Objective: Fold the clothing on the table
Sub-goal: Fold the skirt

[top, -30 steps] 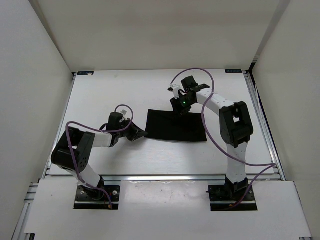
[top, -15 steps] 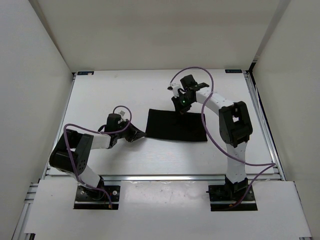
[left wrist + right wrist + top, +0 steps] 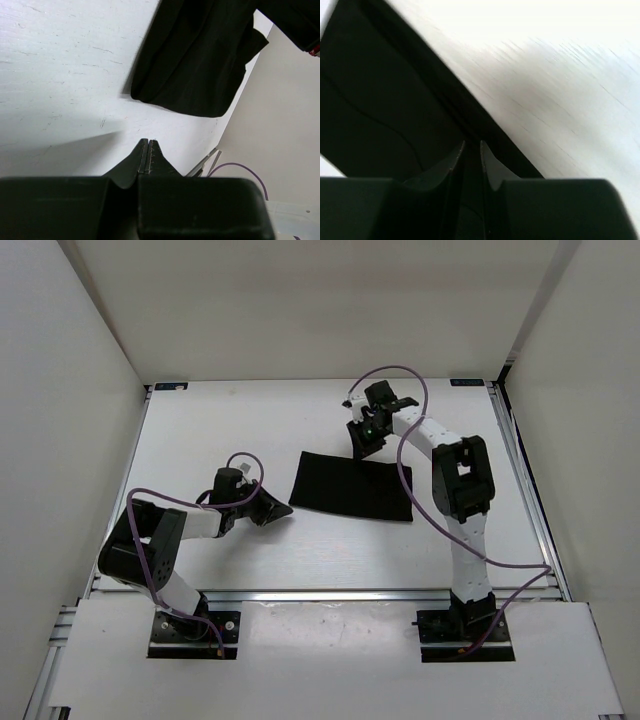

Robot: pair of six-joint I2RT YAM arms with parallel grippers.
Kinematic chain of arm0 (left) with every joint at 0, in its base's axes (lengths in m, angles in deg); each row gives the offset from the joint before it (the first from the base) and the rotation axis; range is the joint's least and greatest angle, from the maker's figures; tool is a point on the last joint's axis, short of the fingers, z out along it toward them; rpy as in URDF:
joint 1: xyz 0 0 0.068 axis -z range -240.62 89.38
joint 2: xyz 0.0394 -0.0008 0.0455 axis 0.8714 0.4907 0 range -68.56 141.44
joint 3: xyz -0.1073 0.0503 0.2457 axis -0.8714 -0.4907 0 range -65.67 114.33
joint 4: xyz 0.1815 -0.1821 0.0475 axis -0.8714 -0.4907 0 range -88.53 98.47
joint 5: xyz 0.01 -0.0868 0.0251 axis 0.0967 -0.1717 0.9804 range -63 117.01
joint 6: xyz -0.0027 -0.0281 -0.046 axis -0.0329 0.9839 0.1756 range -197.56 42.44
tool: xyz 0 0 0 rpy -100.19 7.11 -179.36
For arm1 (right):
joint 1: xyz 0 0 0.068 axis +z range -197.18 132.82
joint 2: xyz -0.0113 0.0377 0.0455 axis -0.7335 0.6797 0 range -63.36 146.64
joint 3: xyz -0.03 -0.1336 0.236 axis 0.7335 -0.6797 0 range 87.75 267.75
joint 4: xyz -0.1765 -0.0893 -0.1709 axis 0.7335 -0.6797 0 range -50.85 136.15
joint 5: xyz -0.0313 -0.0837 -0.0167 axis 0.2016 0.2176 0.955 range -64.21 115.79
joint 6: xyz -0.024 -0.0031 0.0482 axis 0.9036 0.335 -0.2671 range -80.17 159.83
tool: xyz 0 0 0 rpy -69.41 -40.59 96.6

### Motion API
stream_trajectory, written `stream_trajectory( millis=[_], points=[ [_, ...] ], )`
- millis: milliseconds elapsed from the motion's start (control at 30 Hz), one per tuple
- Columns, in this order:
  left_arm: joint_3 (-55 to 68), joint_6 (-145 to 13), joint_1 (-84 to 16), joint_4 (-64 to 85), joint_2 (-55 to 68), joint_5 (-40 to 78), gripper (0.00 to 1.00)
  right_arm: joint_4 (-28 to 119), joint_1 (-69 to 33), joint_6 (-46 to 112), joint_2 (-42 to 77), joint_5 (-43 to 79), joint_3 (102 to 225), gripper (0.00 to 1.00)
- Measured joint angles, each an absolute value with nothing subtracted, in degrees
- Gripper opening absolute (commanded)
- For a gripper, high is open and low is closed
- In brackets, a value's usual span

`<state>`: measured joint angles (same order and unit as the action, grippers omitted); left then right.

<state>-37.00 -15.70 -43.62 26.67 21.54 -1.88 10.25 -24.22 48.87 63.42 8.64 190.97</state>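
Note:
The black clothing (image 3: 350, 488) lies flat as a folded rectangle in the middle of the white table (image 3: 220, 430). My left gripper (image 3: 284, 511) rests low on the table just off the cloth's near left corner, apart from it. In the left wrist view its jaws (image 3: 149, 141) are pressed together and empty, with the clothing (image 3: 200, 65) ahead. My right gripper (image 3: 359, 447) hangs over the cloth's far edge. In the right wrist view its jaws (image 3: 472, 143) stand a narrow gap apart above the clothing (image 3: 380, 100), with nothing pinched between them.
White walls close in the table on the left, back and right. Aluminium rails (image 3: 525, 490) run along the table's right and near edges. Purple cables (image 3: 400, 375) loop above both arms. Bare tabletop (image 3: 570, 75) shows beyond the cloth's far edge.
The right gripper shut at the cloth's far edge, then parted slightly and drew back toward the far side. The cloth's far left corner shifted a little. The left gripper stayed shut, barely moving.

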Motion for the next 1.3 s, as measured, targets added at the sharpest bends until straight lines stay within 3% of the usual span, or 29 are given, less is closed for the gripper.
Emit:
stream_trajectory(
  millis=[133,200,333,400,567,733,900,1300],
  points=[
    [-36.7,-15.6,-43.6,26.4,21.6,-2.0,0.00,9.7,-25.5,47.3,62.1,12.1,190.8,0.33],
    [-36.0,-15.4,-43.5,26.4,21.6,-2.0,0.00,9.7,-26.6,46.1,59.2,13.8,189.4,0.43],
    [-32.6,-15.9,-43.6,25.9,22.6,-1.9,0.00,10.3,-31.3,43.8,46.9,15.8,180.0,0.46],
    [-29.4,-17.2,-43.7,24.3,23.6,-1.7,0.00,11.0,-34.9,42.2,40.9,15.6,174.2,0.55],
    [-21.3,-21.2,-45.1,21.7,27.5,-0.1,0.00,11.7,-43.8,38.4,34.6,13.1,160.4,0.56],
    [-17.9,-22.3,-48.5,21.4,31.9,1.1,0.00,13.1,-46.5,35.6,34.5,7.7,149.2,0.57],
    [-18.0,-22.0,-51.4,21.2,35.4,1.2,0.00,17.9,-48.0,32.6,34.6,1.0,146.8,0.56],
    [-18.3,-23.0,-51.4,20.9,36.2,1.3,0.00,29.3,-47.8,26.8,39.1,-6.3,143.3,0.41]
  ],
)
